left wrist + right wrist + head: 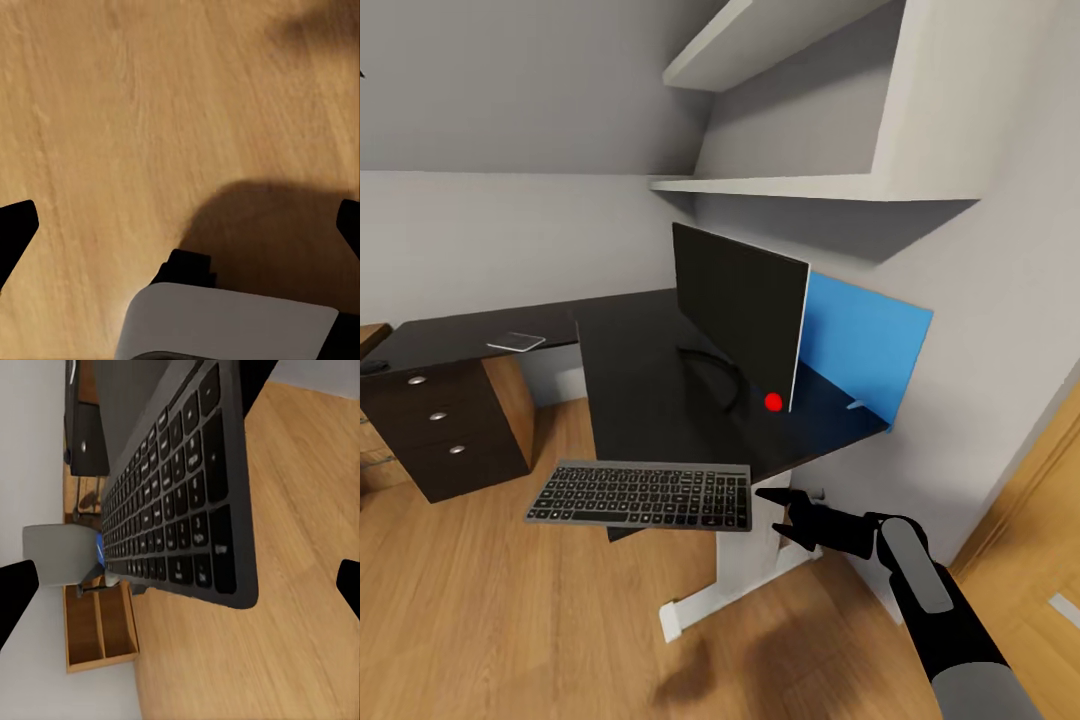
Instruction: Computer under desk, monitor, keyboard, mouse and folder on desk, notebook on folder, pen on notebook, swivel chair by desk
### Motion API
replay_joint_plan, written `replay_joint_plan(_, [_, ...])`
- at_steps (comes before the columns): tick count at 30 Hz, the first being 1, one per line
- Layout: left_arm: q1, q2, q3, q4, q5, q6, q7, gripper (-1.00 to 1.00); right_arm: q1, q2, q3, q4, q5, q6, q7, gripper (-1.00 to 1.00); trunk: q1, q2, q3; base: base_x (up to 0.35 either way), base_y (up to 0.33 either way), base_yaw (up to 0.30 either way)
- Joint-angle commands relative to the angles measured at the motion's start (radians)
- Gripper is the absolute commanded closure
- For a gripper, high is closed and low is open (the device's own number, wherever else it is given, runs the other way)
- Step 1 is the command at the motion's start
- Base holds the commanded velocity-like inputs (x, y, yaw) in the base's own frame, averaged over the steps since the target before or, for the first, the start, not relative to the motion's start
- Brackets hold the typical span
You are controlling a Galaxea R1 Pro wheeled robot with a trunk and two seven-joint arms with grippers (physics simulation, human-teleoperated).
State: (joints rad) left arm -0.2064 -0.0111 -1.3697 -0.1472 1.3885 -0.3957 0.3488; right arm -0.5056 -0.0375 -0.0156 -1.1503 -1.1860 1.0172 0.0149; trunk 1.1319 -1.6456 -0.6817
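Here, keyboard (640, 495) on desk (650, 400).

Black right arm (950, 620) with grey panels; black pointed gripper (780, 510).

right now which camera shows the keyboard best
Head view: the whole keyboard shows, overhanging the desk front edge, beside the right hand. The right wrist view shows its keys close up, one end cropped. The left wrist view looks at wood floor.
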Motion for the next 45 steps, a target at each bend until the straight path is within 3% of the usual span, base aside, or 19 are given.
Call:
replay_joint_plan(1, [-0.001,0.000,-0.009,-0.002,0.005,-0.003,0.007,-1.00,-0.001,0.000,-0.001,0.000,0.002,0.004,0.002,-1.00,0.000,0.000,-0.001,0.259,0.000,0.000])
replay_joint_plan(10, [-0.001,0.000,-0.009,-0.002,0.004,-0.003,0.007,-1.00,-0.001,0.001,-0.002,0.014,0.002,-0.002,0.001,-1.00,0.000,0.000,-0.001,0.065,0.000,0.000])
replay_joint_plan(15, [-0.001,0.000,-0.007,-0.002,0.005,-0.021,0.007,-1.00,-0.001,-0.001,-0.003,0.053,0.002,-0.048,0.002,-1.00,0.000,0.000,-0.001,0.003,0.000,0.000])
replay_joint_plan(18, [-0.001,-0.001,-0.004,-0.002,0.006,-0.027,0.008,-1.00,-0.001,-0.002,-0.002,0.059,0.002,-0.058,0.003,-1.00,0.012,-0.021,-0.010,0.000,0.000,0.000])
replay_joint_plan(45, [-0.001,0.002,-0.005,-0.002,0.006,-0.031,0.006,-1.00,-0.001,-0.004,0.000,0.062,0.003,-0.061,0.004,-1.00,0.020,-0.035,-0.017,0.046,0.008,0.000])
